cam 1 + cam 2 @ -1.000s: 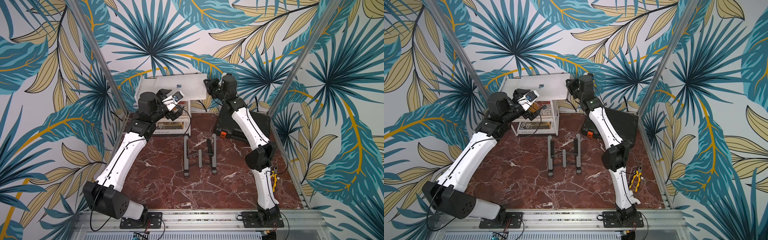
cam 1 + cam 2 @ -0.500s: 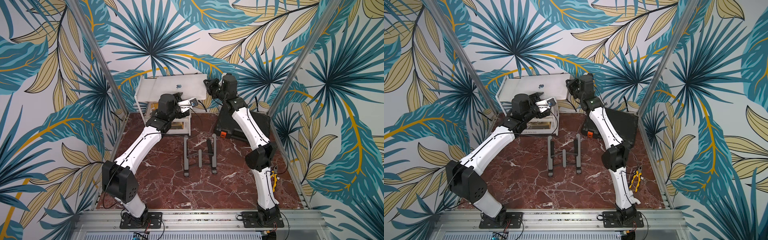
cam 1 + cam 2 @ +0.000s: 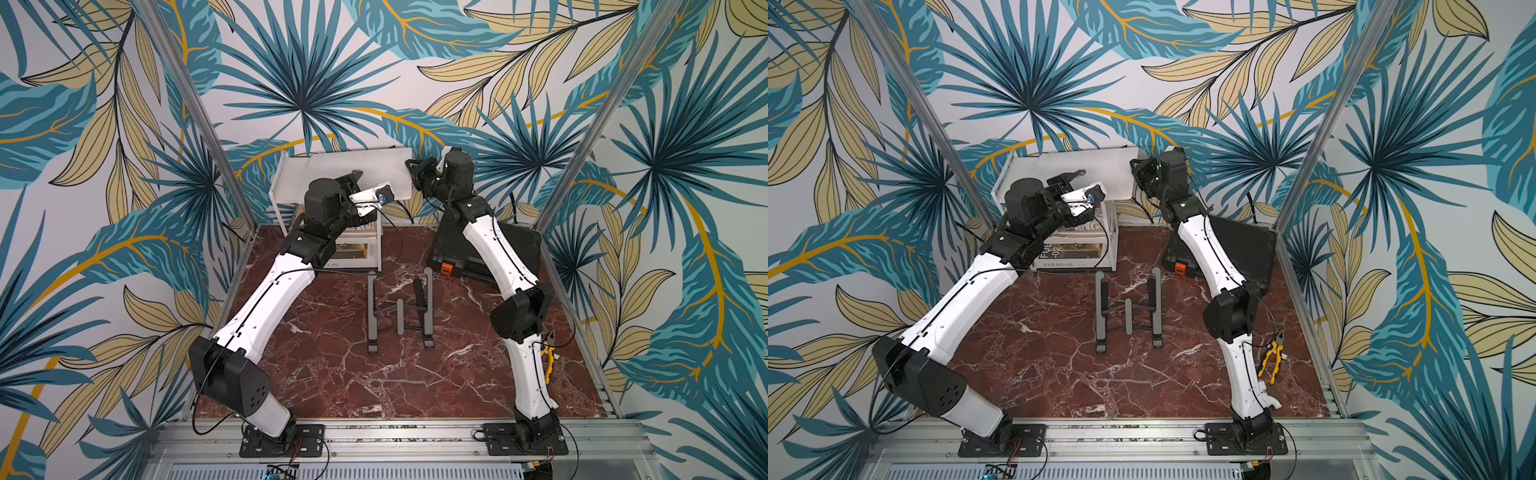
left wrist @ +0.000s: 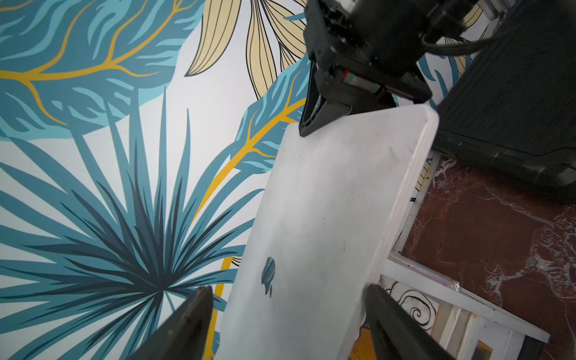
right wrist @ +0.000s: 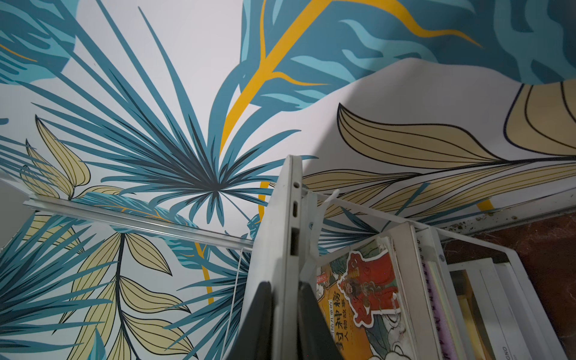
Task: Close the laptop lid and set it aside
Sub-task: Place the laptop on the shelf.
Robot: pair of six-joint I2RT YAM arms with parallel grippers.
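Laptop: I see the laptop (image 3: 374,170) folded shut, lying on top of the white shelf unit (image 3: 1113,245). It is at the upper centre of both top views, against the leaf-patterned back wall.
Laptop lid: the laptop lid (image 4: 327,202) is closed onto the base. Its plain silver outside faces up, and the dark apple logo (image 4: 268,276) shows in the left wrist view.
Right pincer: the right gripper (image 5: 285,285) is clamped on the laptop's end edge, with one of its fingers (image 5: 258,321) on each face of the closed shell. The side ports show just past the grip.
Left pincer: the left gripper (image 4: 288,290) has its jaws well apart over the lid near the logo. One finger sits out past the far long edge, the other at the near long edge. I cannot tell whether either touches.
Stand: the grey folding stand (image 3: 399,311) sits at the centre of the red marble table (image 3: 332,374), well apart from the laptop.
Case: the black case (image 3: 515,249) with an orange latch is right of the shelf, behind my right arm.
Shelf contents: books (image 5: 358,290) are stacked under the shelf top.
Pliers: the yellow-handled pliers (image 3: 1273,357) lie at lower right, beside the right arm.
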